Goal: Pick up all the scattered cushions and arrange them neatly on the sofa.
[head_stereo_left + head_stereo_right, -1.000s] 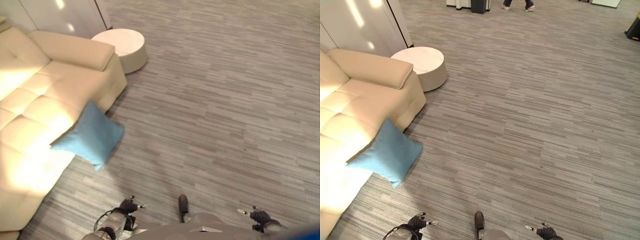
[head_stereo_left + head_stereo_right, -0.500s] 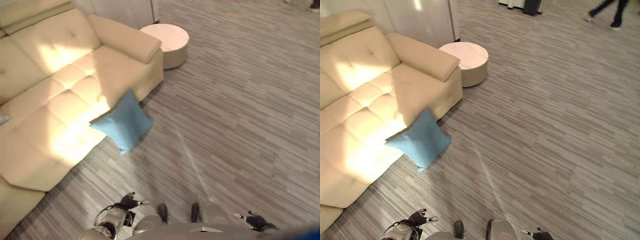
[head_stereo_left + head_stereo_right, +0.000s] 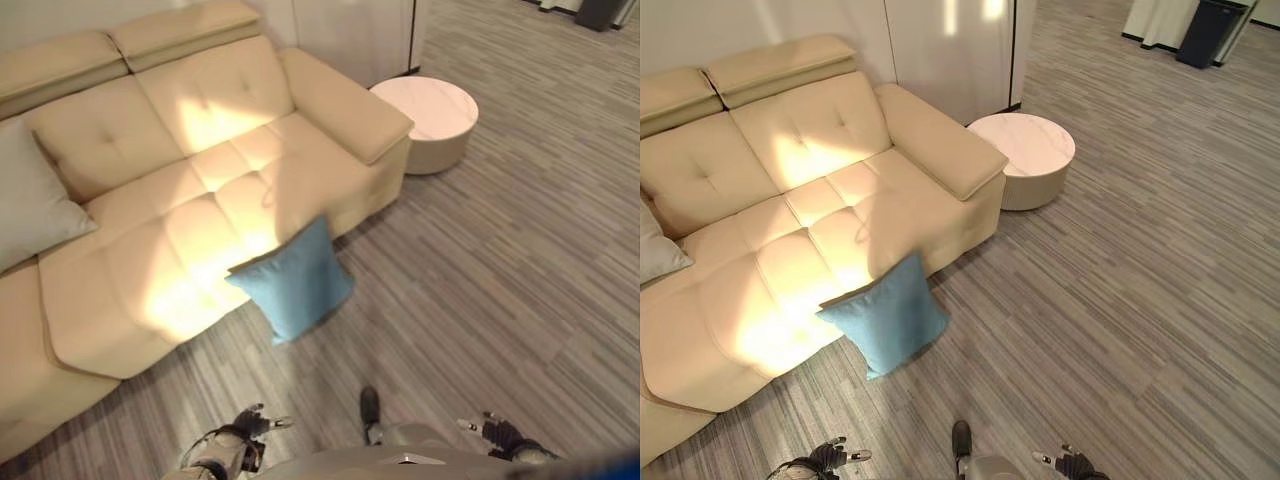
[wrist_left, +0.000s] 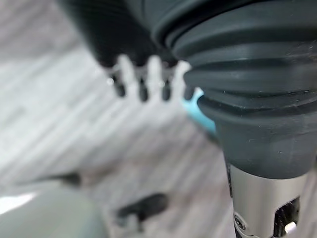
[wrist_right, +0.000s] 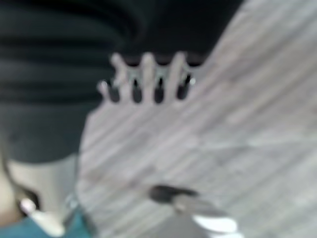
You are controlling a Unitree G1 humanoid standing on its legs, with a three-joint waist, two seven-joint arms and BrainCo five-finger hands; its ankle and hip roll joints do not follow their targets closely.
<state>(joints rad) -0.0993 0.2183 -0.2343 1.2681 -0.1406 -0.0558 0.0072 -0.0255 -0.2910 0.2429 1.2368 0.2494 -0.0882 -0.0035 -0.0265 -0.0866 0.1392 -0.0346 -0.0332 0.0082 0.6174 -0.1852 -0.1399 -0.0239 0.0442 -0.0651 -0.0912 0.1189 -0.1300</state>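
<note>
1. Approach the blue cushion (image 3: 293,283), which leans against the sofa (image 3: 190,190) front edge, its lower corner on the floor.
2. Left hand (image 3: 250,421) and right hand (image 3: 496,433) hang low, fingers straight, holding nothing.
3. Grasp both cushion sides, lift over the seat edge.
4. A grey cushion (image 3: 30,200) lies on the sofa's far seat; the round table (image 3: 430,122) stands beside the armrest, with open floor between it and the cushion.

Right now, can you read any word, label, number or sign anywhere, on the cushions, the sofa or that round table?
None: no text can be read in any view.
Blue cushion: plain fabric, no label showing.
Grey cushion: plain, no tag visible.
Sofa: bare beige upholstery, no print.
Round table: bare pale top, no marking.
</note>
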